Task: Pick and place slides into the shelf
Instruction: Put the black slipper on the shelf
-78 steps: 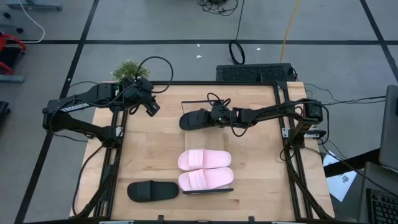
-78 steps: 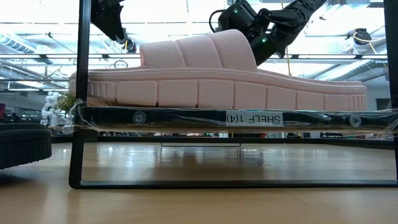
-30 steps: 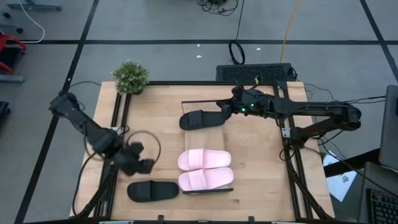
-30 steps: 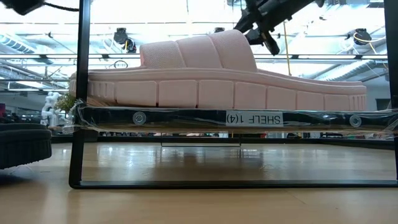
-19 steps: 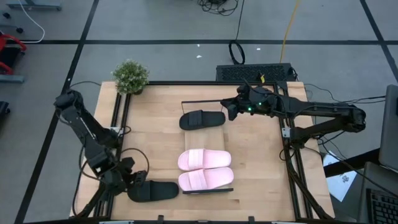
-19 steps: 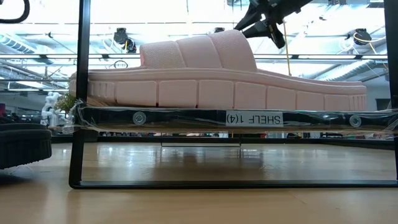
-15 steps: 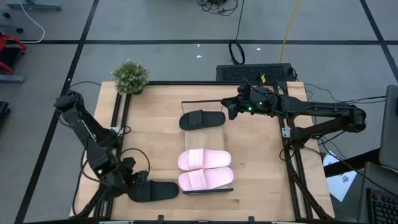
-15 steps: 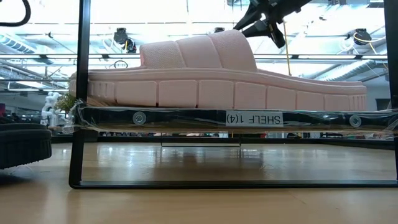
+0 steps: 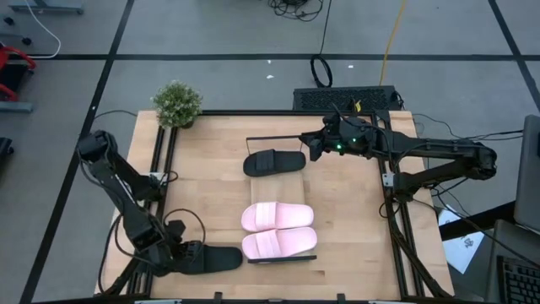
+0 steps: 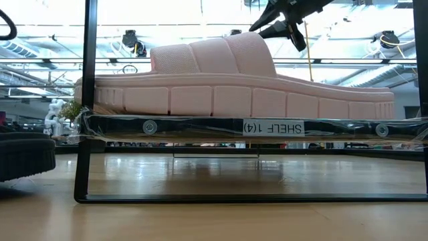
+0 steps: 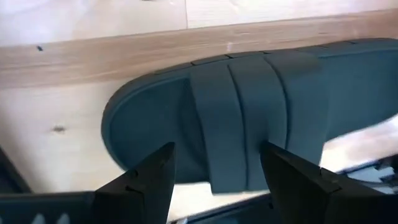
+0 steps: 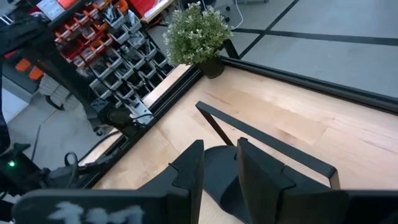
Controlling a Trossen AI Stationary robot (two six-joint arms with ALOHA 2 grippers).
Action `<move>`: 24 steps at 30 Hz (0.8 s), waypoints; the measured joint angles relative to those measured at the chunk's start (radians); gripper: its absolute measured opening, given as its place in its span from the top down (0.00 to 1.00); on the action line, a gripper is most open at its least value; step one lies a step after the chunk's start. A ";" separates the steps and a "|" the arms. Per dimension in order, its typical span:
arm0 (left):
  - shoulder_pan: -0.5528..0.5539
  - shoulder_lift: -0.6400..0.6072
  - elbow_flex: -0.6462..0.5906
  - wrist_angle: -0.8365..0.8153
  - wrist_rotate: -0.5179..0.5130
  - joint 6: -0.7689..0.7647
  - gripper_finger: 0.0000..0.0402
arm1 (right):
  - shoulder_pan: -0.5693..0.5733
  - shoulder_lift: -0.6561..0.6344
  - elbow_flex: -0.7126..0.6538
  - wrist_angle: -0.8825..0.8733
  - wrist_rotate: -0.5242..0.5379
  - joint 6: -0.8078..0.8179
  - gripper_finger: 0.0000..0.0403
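The shelf (image 9: 291, 187) lies along the table's middle. Two pale pink slides (image 9: 278, 216) (image 9: 278, 244) rest sole-down on its near half, and one black slide (image 9: 274, 161) on its far half. The second black slide (image 9: 211, 258) lies flat on the table near the near edge, left of the shelf. My left gripper (image 9: 187, 252) is open just over it; in the left wrist view one finger stands beside the strap (image 11: 242, 118), the other over it. My right gripper (image 9: 310, 149) hovers open, just right of the shelf's black slide (image 12: 221, 171).
A small potted plant (image 9: 177, 103) stands at the table's far left corner. Dark frame rails run along the table's left and right sides. In the low view the shelf's label bar (image 10: 274, 127) and end rail (image 10: 87, 100) fill the foreground, with a pink slide (image 10: 214, 80) on top.
My left gripper has travelled toward the near edge and come down over the black slide on the table, staying open. My right gripper has risen and moved right, away from the shelf's black slide. No slide has moved.
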 joint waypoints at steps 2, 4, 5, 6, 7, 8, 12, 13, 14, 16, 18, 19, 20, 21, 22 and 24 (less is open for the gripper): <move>0.000 0.022 0.000 0.019 -0.001 0.000 0.43 | 0.000 0.000 0.000 0.000 0.000 0.004 0.79; 0.000 0.041 0.000 0.043 -0.014 0.004 0.43 | 0.000 0.000 0.000 0.000 0.000 0.022 0.79; 0.000 0.048 0.000 0.053 -0.022 0.005 0.43 | 0.000 0.000 0.000 0.000 0.000 0.024 0.79; 0.000 0.054 0.000 0.069 -0.035 0.007 0.43 | 0.000 0.000 0.000 0.000 0.000 0.026 0.79; 0.000 0.060 0.000 0.082 -0.048 0.008 0.43 | 0.000 0.000 0.000 0.000 0.000 0.026 0.79; 0.000 0.065 0.001 0.091 -0.059 0.011 0.43 | 0.000 0.000 0.000 0.000 0.000 0.026 0.79; 0.000 0.076 0.001 0.107 -0.085 0.018 0.43 | 0.000 0.000 0.000 0.007 0.000 0.026 0.79; 0.000 0.076 0.001 0.110 -0.094 0.018 0.43 | 0.000 0.000 0.000 0.010 0.000 0.025 0.79; 0.000 0.076 0.001 0.116 -0.101 0.019 0.43 | 0.000 0.000 0.000 0.015 0.000 0.025 0.79; 0.000 0.076 0.001 0.120 -0.120 0.026 0.43 | 0.000 0.000 0.000 0.019 -0.001 0.024 0.79; 0.000 0.076 0.001 0.132 -0.151 0.030 0.43 | 0.000 0.000 0.000 0.024 -0.001 0.024 0.79; 0.000 0.076 0.001 0.140 -0.160 0.030 0.43 | 0.000 0.000 0.000 0.024 -0.001 0.024 0.79; 0.001 0.077 0.001 0.144 -0.171 0.033 0.43 | 0.000 0.000 0.000 0.024 -0.001 0.024 0.79; 0.001 0.077 0.001 0.147 -0.185 0.034 0.43 | 0.000 0.000 0.000 0.024 -0.001 0.023 0.79; 0.001 0.077 0.001 0.150 -0.194 0.034 0.43 | 0.000 0.000 0.000 0.024 -0.001 0.023 0.79; 0.001 0.077 0.001 0.153 -0.202 0.035 0.43 | 0.000 0.000 0.000 0.025 -0.001 0.023 0.79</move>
